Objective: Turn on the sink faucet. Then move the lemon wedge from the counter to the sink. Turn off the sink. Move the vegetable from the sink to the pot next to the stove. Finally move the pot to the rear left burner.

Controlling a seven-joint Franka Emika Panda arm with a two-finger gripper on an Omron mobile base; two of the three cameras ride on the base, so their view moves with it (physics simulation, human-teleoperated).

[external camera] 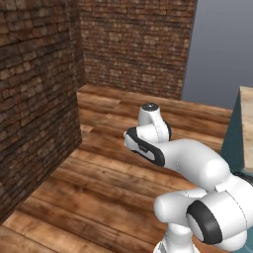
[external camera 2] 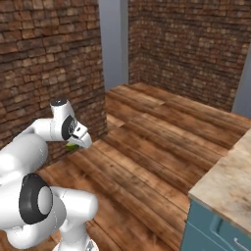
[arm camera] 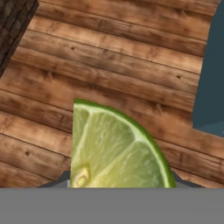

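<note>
Rising from the lower right of the left base view, the arm point(external camera: 197, 168) is seen over open wood floor point(external camera: 99, 178), the counter point(external camera: 246, 128) cut off at the right edge. In the right base view a green sliver of the wedge point(external camera 2: 72, 146) is glimpsed under the hand at centre left, well apart from the counter point(external camera 2: 225, 186) at lower right. In the hand view the wedge point(arm camera: 111, 148) is held low at centre between half-closed jaws, so the carry to the sink is judged in hand, and the next move calls for a turn back toward the counter, with ample free room.

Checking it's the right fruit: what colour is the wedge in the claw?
Pale yellow-green flesh with a green rind on the lemon wedge, clearest in the hand view.

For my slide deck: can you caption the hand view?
Close-up of the lemon wedge at the tool, above a wooden plank floor, teal cabinet at right.
</note>
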